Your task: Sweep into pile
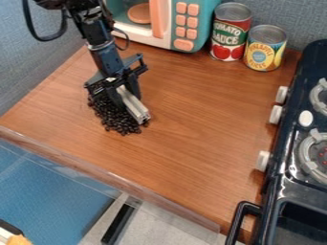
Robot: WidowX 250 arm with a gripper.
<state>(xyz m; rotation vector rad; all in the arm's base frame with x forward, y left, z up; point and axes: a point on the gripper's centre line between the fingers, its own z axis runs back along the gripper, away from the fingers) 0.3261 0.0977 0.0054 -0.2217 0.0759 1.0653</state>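
Holds a silver bar grasped in the tool, over the left part of the worktop. Has dark beans bunched just beside the bar, on its left and near side. Includes a toy microwave at the far edge, two cans right of it, and a toy stove at right.

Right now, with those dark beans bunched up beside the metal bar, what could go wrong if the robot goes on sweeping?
The metal bar sticks out past the claw, so it might twist or slip against the heap. A hard push could scatter the small, loose dark beans across the smooth counter. And if it sweeps toward the counter's near side, some might roll toward the edge.
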